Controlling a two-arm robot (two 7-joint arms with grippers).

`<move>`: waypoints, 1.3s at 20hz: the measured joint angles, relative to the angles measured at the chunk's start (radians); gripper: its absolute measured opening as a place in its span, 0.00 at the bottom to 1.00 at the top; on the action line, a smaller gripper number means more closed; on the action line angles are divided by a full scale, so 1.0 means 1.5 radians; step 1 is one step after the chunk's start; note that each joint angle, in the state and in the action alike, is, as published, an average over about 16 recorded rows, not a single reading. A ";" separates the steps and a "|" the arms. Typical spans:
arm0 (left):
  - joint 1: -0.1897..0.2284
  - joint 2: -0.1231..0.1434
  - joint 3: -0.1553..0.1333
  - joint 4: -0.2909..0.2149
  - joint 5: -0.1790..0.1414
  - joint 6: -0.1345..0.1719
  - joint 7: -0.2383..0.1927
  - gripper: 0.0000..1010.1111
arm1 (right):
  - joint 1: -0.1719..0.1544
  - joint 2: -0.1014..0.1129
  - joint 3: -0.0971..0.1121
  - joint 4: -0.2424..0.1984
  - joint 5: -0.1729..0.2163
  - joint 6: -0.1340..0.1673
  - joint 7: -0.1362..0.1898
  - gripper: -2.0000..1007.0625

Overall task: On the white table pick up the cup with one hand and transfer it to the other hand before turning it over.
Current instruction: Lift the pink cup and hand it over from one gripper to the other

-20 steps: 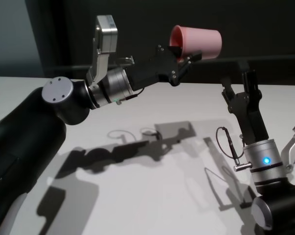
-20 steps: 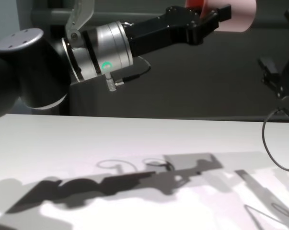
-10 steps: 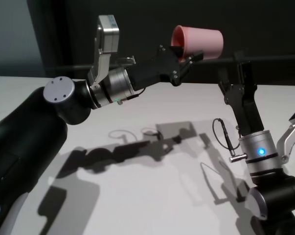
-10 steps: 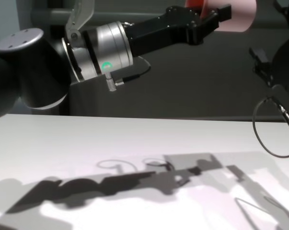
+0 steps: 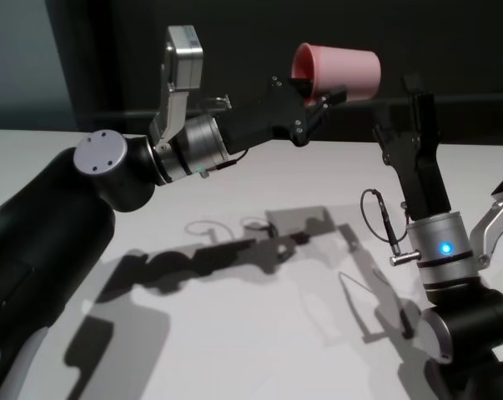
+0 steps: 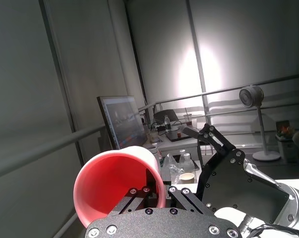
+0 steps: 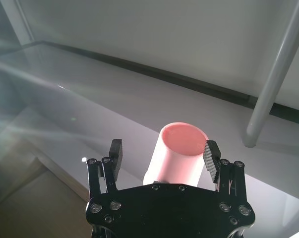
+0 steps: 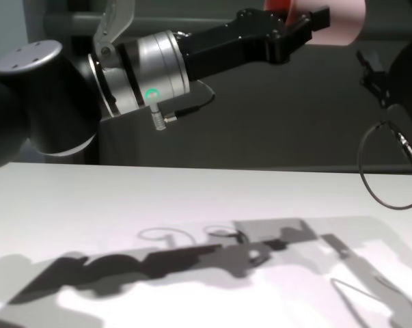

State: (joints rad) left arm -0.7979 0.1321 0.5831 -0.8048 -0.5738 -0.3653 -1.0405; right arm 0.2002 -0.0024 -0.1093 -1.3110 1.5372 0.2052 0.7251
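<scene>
The pink cup (image 5: pixel 339 71) is held high above the white table (image 5: pixel 259 358), lying on its side. My left gripper (image 5: pixel 322 93), on the arm with the white-grey wrist casing, is shut on the cup's rim (image 6: pixel 117 183), one finger inside. My right gripper (image 5: pixel 399 112), on the arm with the looped cable, is open just right of and below the cup, fingers pointing up. In the right wrist view the cup's flat base (image 7: pixel 176 153) faces my right gripper (image 7: pixel 164 148) and lines up between its spread fingers, apart from them. The chest view shows the cup (image 8: pixel 339 20) at its top edge.
A dark wall and a horizontal rail (image 5: pixel 468 98) run behind the table's far edge. The arms' shadows fall across the tabletop (image 8: pixel 192 260). Nothing else stands on the table.
My right gripper has risen and moved closer to the cup's base. My left gripper and the cup have stayed still.
</scene>
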 joint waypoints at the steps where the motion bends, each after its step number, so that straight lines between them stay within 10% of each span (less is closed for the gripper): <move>1: 0.000 0.000 0.000 0.000 0.000 0.000 0.000 0.06 | 0.003 0.000 -0.001 0.004 0.002 0.000 0.002 1.00; 26: 0.000 0.000 0.000 0.000 0.000 0.000 0.000 0.06 | 0.097 0.006 -0.045 0.160 0.048 0.017 0.084 1.00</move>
State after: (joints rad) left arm -0.7979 0.1321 0.5831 -0.8048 -0.5738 -0.3653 -1.0405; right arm 0.3456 0.0071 -0.1772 -1.0717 1.6085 0.2302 0.8509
